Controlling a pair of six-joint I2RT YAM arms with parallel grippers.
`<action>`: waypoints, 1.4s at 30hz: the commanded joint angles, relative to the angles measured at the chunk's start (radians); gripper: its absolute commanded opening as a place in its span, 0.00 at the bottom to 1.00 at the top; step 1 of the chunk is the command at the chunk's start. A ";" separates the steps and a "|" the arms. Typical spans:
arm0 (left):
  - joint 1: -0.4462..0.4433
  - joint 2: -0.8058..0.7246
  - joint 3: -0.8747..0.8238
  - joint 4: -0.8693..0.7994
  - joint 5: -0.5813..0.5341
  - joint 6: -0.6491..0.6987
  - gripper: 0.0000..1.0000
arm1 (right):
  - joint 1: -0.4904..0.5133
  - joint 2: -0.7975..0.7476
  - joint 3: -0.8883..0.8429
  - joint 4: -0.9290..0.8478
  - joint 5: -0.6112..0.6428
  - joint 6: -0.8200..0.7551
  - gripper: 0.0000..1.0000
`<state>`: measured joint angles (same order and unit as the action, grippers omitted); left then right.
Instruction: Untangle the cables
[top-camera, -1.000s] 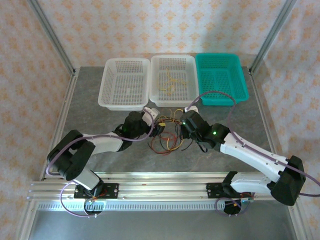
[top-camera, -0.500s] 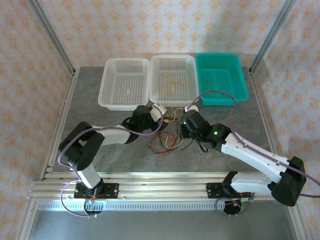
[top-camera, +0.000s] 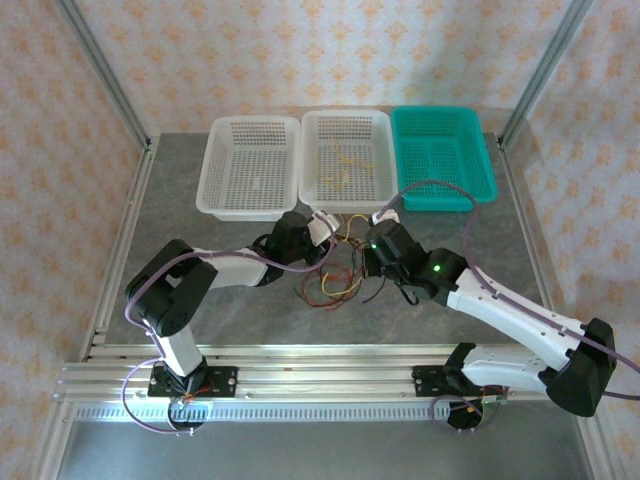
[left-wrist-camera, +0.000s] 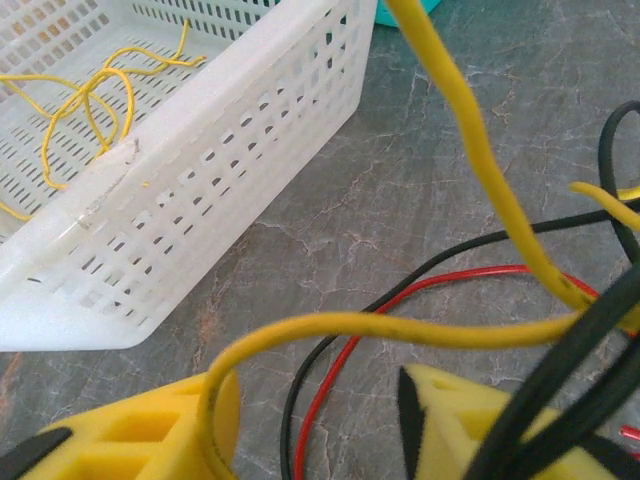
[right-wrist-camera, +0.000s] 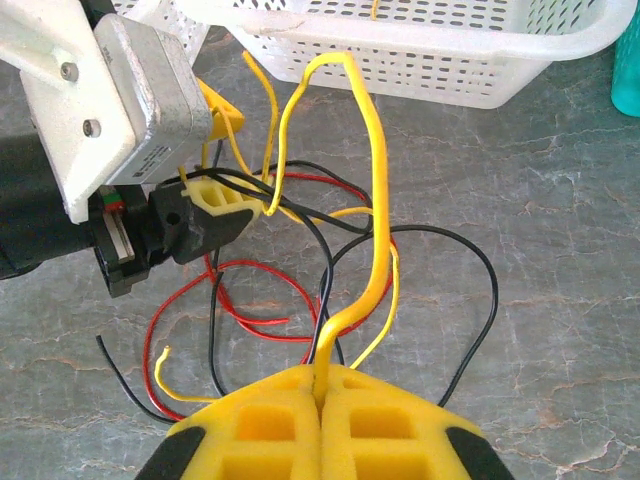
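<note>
The cables (top-camera: 335, 280) lie as one red, yellow and black tangle on the grey table, between the two grippers. My right gripper (right-wrist-camera: 322, 385) is shut on a thick yellow cable (right-wrist-camera: 375, 180) that rises in an arch from its pads. In the top view the right gripper (top-camera: 372, 255) sits at the tangle's right edge. My left gripper (top-camera: 325, 222) is at the tangle's upper left, and its jaws stand apart. A yellow cable (left-wrist-camera: 400, 325) crosses that gap and drapes over the left finger (left-wrist-camera: 170, 430). Red (left-wrist-camera: 420, 290) and black strands lie on the table below.
Three baskets stand in a row at the back: a white one (top-camera: 250, 165), a white one (top-camera: 372, 165) holding a loose yellow cable (top-camera: 340, 165), and a teal one (top-camera: 440, 155). The middle basket's corner (left-wrist-camera: 200, 190) is close to the left gripper.
The left arm has reached right and forward to the tangle's upper left edge, and its jaws have narrowed around a yellow strand. The right gripper has kept its hold and barely moved.
</note>
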<state>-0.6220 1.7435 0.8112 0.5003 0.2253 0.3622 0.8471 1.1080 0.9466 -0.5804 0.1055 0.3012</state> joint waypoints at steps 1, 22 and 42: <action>-0.010 0.005 0.029 -0.016 0.007 -0.004 0.38 | -0.005 -0.012 0.029 -0.005 0.017 -0.010 0.00; -0.036 -0.064 -0.030 0.091 -0.140 -0.121 0.19 | -0.005 0.165 0.042 -0.108 0.058 0.000 0.00; -0.050 -0.077 -0.054 0.136 -0.231 -0.178 0.02 | 0.089 0.136 0.053 -0.083 0.086 -0.030 0.00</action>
<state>-0.6556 1.7035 0.7609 0.5816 0.0078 0.2089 0.9039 1.2598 0.9672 -0.6853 0.1688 0.2958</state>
